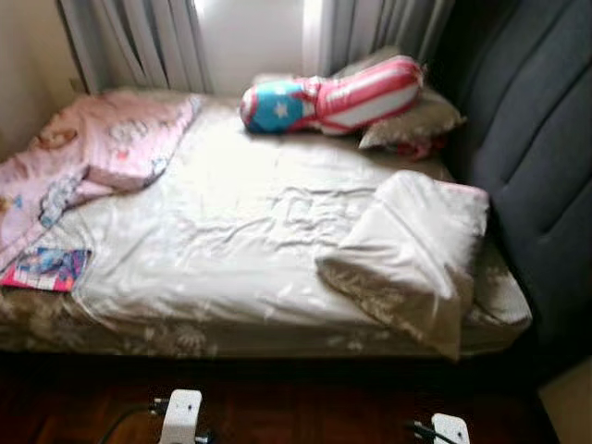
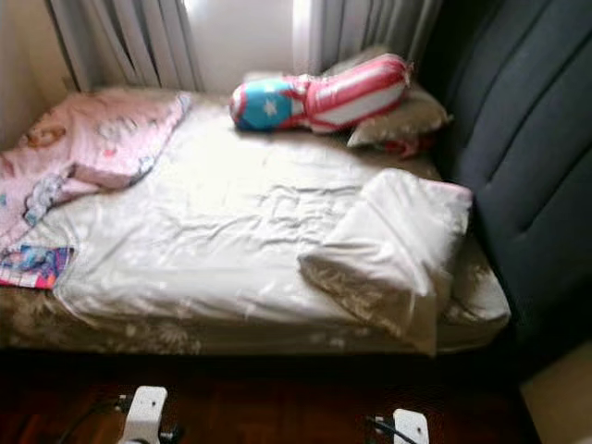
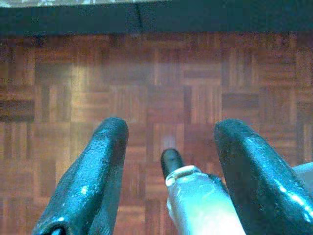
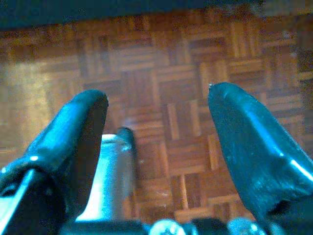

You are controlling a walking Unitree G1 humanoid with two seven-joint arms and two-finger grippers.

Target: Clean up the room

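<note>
Bed [image 1: 231,250]: pale sheet, wrinkled at centre.
Pillow [image 1: 412,250]: right side, near the headboard [image 1: 536,166], lying askew.
Bolster [image 1: 333,97]: striped, starred end, far edge, resting on a second pillow [image 1: 416,120].
Blanket [image 1: 102,148]: pink, bunched at far left, spilling over the edge.
Book or magazine: colourful, near left corner.
Left gripper [image 3: 168,142]: fingers wide, empty, hanging over parquet floor [image 3: 146,88].
Right gripper [image 4: 156,122]: fingers wide, empty, also above the floor.
Judgement: tidying not begun. Step close to the bed first, then raise an arm; take the askew pillow by a corner, avoiding dragging the sheet.
</note>
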